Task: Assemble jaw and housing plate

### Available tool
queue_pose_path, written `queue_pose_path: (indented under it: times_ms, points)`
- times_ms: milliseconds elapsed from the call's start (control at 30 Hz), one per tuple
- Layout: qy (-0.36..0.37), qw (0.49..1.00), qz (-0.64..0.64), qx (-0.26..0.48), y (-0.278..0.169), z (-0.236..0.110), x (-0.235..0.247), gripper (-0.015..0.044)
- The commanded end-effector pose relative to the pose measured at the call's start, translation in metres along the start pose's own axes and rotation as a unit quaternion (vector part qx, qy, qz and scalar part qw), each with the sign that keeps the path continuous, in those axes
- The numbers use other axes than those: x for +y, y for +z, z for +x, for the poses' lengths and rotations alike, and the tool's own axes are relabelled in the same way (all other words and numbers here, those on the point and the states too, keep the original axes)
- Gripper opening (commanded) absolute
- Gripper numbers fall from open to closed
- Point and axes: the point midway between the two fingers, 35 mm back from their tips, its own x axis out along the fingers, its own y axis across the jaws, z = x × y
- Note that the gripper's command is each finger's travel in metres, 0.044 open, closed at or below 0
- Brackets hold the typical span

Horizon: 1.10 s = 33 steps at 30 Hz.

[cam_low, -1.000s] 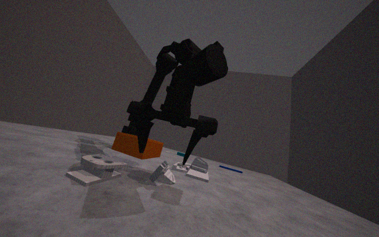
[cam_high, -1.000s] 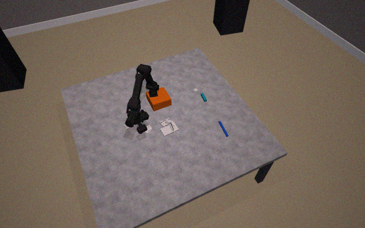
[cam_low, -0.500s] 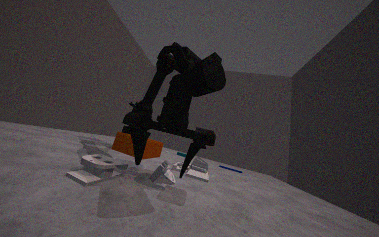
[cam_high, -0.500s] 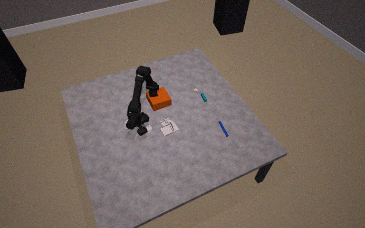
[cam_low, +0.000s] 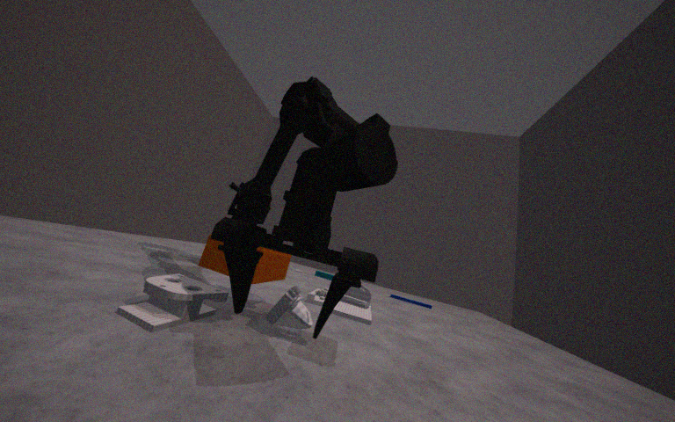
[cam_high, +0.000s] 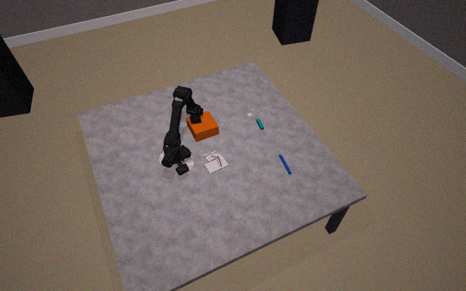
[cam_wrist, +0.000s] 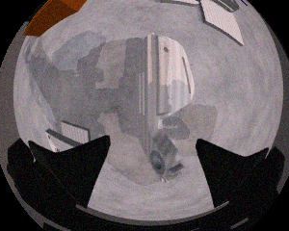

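Gripper [cam_high: 176,167] [cam_low: 276,324] [cam_wrist: 154,142] wide, nothing held, pointing down over loose jaw [cam_high: 190,163] [cam_low: 290,309] [cam_wrist: 174,79].
Arm [cam_high: 174,122] [cam_low: 307,208] up from the orange block [cam_high: 206,126] [cam_low: 273,264] [cam_wrist: 58,12], bent at the elbow, long link reaching out to the wrist. Fingers slanted in the exterior view, one tip each side of the jaw's gear end in the wrist view; can't tell if tips touch the table [cam_high: 228,212] [cam_low: 383,376] [cam_wrist: 231,96]. Loose jaw off its pin, tilted, near base [cam_high: 215,167] [cam_low: 352,312] [cam_wrist: 222,21]. Housing plate [cam_high: 161,158] [cam_low: 166,290] [cam_wrist: 63,142] apart from base, on the jaw's other side.
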Motion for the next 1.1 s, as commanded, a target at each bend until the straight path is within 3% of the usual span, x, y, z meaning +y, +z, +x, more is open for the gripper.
queue_pose_path:
  times_ms: [0,367,800,1067]
  points:
    - [-0.002,1.0,0.0,-0.003,0.0014,0.0022,-0.0002,0.0414]
    - [-0.002,1.0,0.0,-0.003,0.0014,0.0022,-0.0002,0.0125]
    - [-0.002,1.0,0.0,-0.003,0.0014,0.0022,-0.0002,0.0038]
    - [-0.002,1.0,0.0,-0.003,0.0014,0.0022,-0.0002,0.0037]
